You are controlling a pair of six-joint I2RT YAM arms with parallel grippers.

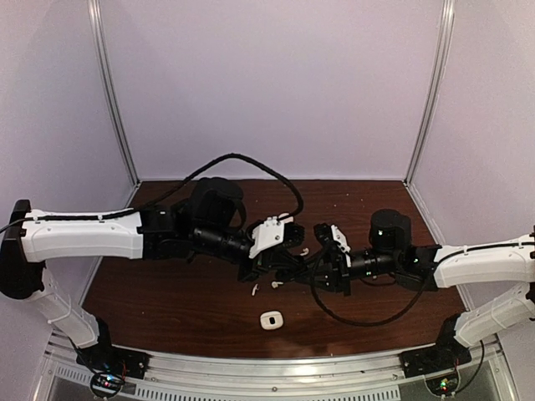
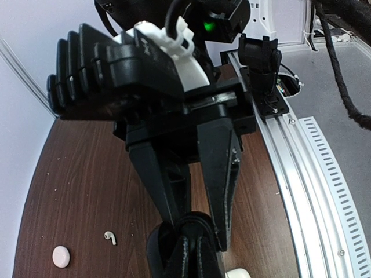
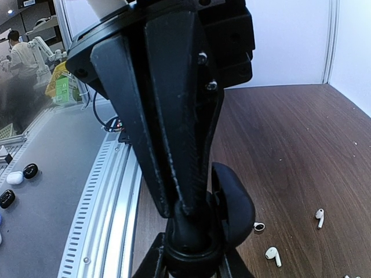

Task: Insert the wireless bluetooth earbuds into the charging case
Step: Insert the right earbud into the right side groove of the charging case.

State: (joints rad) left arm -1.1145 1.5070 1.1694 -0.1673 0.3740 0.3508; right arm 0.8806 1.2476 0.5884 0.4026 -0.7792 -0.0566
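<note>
Over the bench (image 1: 167, 292), left tool (image 2: 194, 223) puts in a black earbud while right tool (image 3: 188, 214) pinches the black case (image 3: 235, 202) tight, so keep it still and level.

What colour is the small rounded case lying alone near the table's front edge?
The case is white; clearest in the top external view.

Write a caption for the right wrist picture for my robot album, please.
The right tool pinches a rounded black thing over the wooden table, three white earbuds lying nearby.

The charging case (image 3: 235, 208) is cut by the bottom edge (inside hidden)
</note>
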